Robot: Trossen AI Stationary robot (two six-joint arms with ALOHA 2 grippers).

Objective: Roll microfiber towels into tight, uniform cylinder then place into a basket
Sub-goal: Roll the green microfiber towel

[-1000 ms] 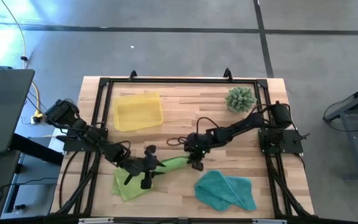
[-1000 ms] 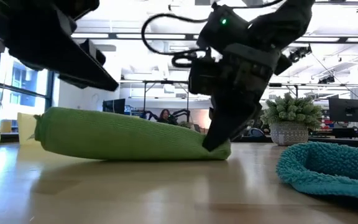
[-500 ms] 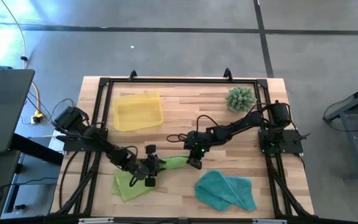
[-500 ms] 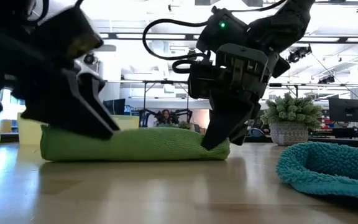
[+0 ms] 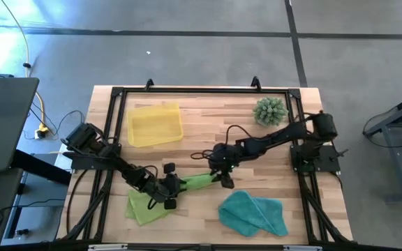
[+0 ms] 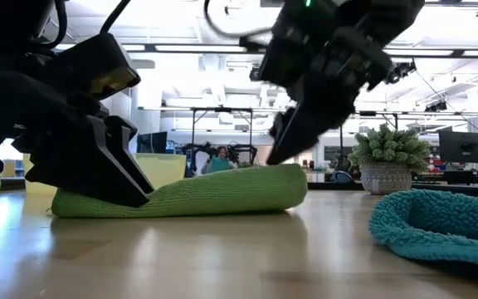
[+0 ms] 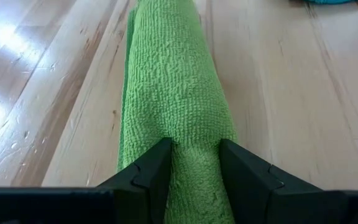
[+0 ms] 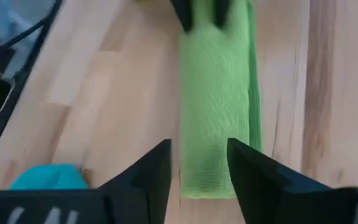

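One end of the rolled lime towel (image 7: 176, 118) is pinched between the jaws of the left gripper (image 7: 194, 163), evidently so that the roll is kept from unwinding. The jaws of the right gripper (image 8: 197, 163) are parted and hold nothing; they are raised just above the roll's other end, which lies free on the worktop (image 5: 208, 118), probably so that the roll can be handled by one arm alone.

Two towels can be counted: the rolled one, part of it lying loose just beside the left jaws, and a teal towel (image 5: 255, 211) lying crumpled near the right jaws. One basket (image 5: 155, 124) is seen, well apart from both jaws and with nothing visibly in it, so placing is judged not yet done. One spiky plant (image 5: 269, 110) stands behind the right arm.
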